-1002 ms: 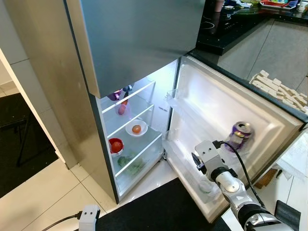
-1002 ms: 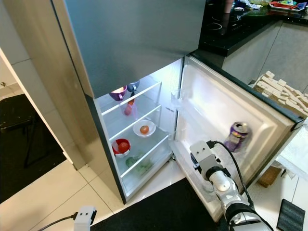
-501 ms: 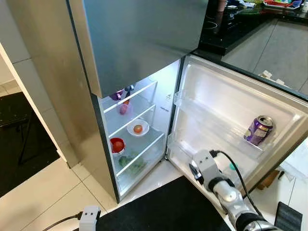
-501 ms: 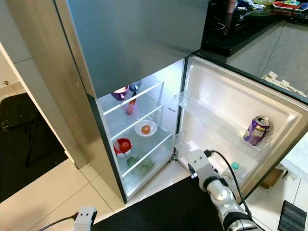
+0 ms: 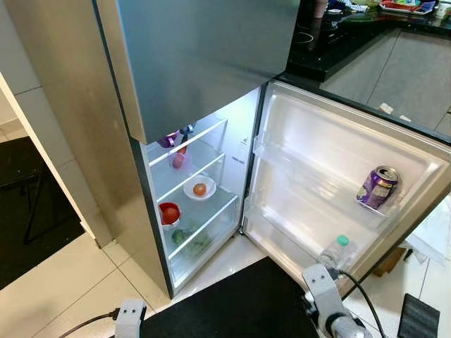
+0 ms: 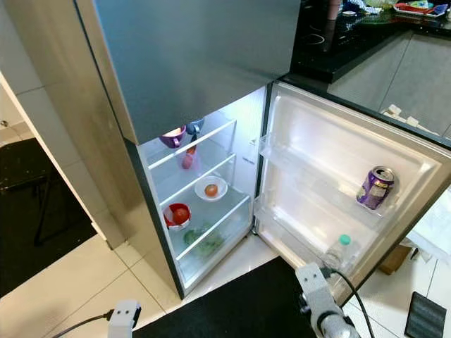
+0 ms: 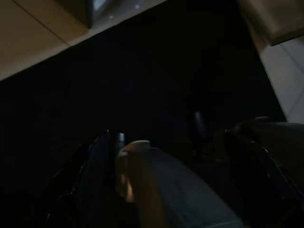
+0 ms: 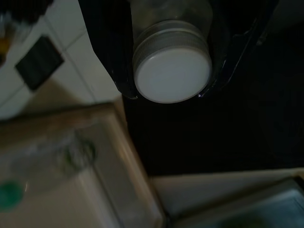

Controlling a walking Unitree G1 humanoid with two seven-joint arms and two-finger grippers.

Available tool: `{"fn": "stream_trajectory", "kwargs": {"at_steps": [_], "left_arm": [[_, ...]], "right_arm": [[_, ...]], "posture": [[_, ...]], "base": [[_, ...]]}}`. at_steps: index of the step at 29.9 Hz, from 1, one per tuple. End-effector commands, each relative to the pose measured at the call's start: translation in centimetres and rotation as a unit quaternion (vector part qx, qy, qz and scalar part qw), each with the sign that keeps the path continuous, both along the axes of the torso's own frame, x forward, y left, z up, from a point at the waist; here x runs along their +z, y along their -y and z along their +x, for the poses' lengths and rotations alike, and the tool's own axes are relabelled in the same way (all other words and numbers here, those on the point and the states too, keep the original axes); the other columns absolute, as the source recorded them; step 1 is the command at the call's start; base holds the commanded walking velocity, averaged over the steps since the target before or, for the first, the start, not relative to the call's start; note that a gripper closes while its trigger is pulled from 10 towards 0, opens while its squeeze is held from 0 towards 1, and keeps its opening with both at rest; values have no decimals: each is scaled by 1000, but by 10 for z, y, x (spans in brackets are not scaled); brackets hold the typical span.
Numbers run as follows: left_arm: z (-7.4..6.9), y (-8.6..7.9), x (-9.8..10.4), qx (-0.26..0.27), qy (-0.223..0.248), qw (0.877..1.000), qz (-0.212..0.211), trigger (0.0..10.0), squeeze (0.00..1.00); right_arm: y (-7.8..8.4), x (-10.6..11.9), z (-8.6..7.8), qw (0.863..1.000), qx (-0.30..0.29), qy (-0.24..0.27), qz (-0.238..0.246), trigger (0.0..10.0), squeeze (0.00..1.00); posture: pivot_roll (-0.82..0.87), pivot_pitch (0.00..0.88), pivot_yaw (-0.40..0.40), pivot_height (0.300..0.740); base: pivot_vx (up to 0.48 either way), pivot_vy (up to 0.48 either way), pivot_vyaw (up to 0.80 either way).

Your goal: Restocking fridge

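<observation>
Below open fridge door (image 5: pixel 331 176), over black mat (image 5: pixel 239 310), my right end effector (image 8: pixel 166 92) clamped on white-capped jar (image 8: pixel 172 71), fingers either side of lid. Purple can (image 5: pixel 377 189) in upper door shelf; green-capped bottle (image 5: pixel 335 251) in lower door shelf. Left end effector (image 7: pixel 166 156) hangs in shade; cannot tell finger state.

The open fridge door (image 5: pixel 331 176) racks carry a purple can (image 5: pixel 376 189) and a green-capped bottle (image 5: pixel 335 252)

Fridge (image 5: pixel 211 105) open, white-capped bottle (image 8: pixel 172 71) gripped, upright
</observation>
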State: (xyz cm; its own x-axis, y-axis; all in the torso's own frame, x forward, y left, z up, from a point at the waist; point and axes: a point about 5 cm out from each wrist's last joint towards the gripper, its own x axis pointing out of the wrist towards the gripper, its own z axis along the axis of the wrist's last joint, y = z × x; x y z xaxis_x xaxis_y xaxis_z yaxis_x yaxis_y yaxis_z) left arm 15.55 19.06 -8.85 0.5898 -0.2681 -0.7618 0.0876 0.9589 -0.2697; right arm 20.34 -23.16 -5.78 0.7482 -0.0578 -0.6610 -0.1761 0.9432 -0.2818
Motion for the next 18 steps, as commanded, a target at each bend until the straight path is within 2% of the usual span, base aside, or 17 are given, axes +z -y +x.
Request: {"fn": "stream_trajectory", "kwargs": {"at_steps": [1, 4, 7, 14, 18], "left_arm": [[-2, -2, -1, 0, -3, 1000, 20, 10000, 0], [1, -7, 0, 27, 3, 999, 39, 10000, 0], [3, -8, 1, 44, 4, 999, 24, 10000, 0], [2, -4, 0, 49, -3, 999, 7, 10000, 0], [0, -2, -1, 50, -7, 999, 9, 10000, 0]], "right_arm": [[2, -4, -7, 1000, -22, -15, 1, 10000, 0], [3, -9, -14, 999, -36, -27, 6, 10000, 0], [2, -10, -17, 999, -38, -32, 10, 10000, 0], [-4, -9, -11, 998, -36, -31, 46, 10000, 0], [-6, -9, -11, 998, -35, -35, 50, 10000, 0]], "posture": [[53, 0, -15, 740], [53, 0, -15, 740], [54, 0, -17, 740], [49, 0, -13, 740], [51, 0, -14, 740]], "base": [[0, 0, 0], [0, 0, 0], [0, 0, 0], [0, 0, 0], [0, 0, 0]]}}
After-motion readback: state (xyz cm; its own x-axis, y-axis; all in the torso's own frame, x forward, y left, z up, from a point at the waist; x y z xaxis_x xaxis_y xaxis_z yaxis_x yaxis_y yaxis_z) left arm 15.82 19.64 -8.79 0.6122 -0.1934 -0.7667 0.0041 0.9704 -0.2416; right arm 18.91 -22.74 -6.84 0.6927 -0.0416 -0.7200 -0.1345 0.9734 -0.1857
